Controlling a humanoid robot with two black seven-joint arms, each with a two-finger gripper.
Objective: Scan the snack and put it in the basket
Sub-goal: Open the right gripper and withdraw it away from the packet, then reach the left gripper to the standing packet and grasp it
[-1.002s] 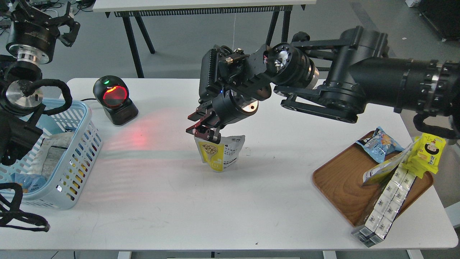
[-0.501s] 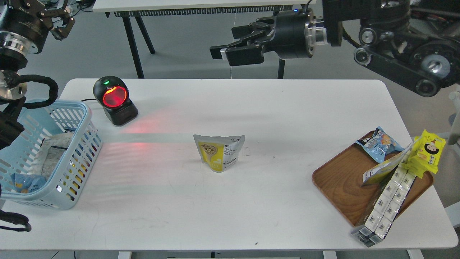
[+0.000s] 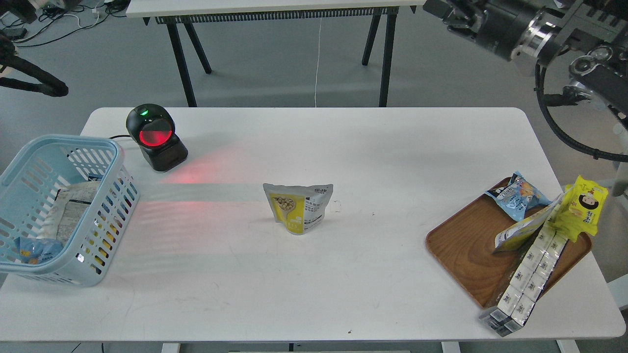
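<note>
The small white-grey foil pouch with a yellow bean panel (image 3: 299, 208) stands free at frame centre, so bring your right gripper (image 3: 449, 13), whose finger state cannot be told at upper right, down onto its top edge, then face it toward the black red-windowed scanner (image 3: 154, 137).

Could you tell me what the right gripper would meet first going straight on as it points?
Probably the right end of the far table; the right gripper points left, well away from the snack; depth unclear.
</note>
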